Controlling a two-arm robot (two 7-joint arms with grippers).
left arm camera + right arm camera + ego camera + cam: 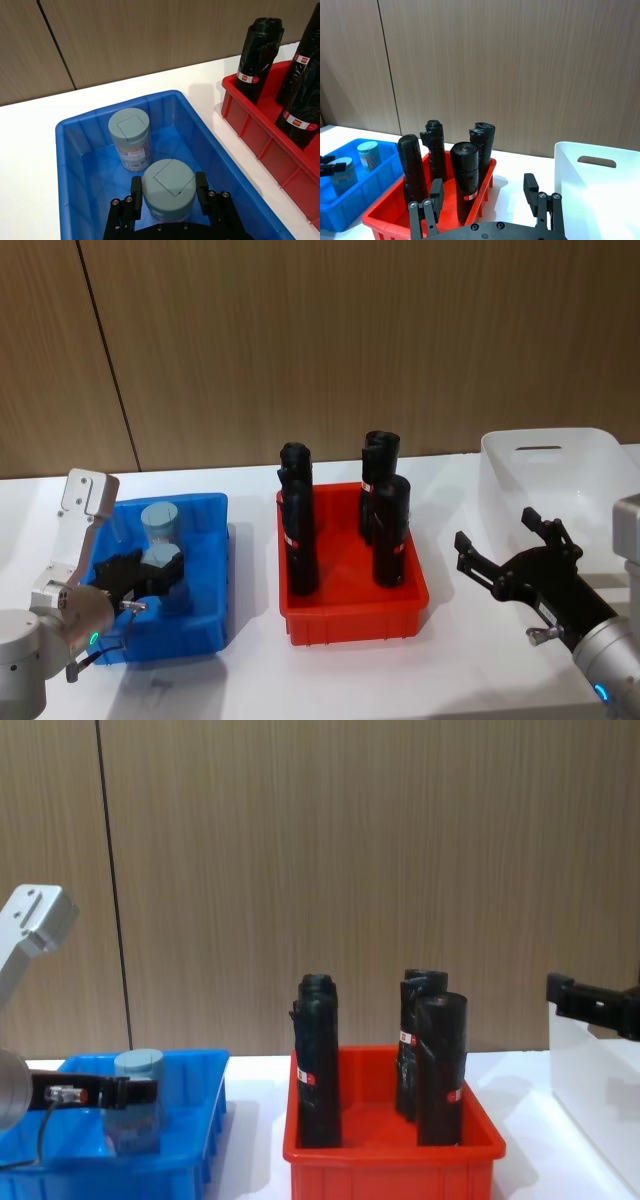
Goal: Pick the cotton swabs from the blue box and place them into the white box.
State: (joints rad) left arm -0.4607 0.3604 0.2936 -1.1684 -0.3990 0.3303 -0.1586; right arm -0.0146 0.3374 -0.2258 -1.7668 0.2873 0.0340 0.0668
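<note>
Clamping with the left tool (168, 186) on a cotton swab jar (168, 176), snug at both sides. Standing upright, lid skyward, long axis vertical, inside the blue box (220, 165), just before a second jar (130, 134), likewise upright. Hovering wide open, empty, with the right tool (497, 530) above the surface (250, 680), beside the white box (560, 472).

Head view: left claw (148, 575) covers the near cotton swabs jar (160, 558) below its lid. Chest view: white box (595, 1100) cut by the right edge. Label print on the black rolls (257, 50) too small to read.
</note>
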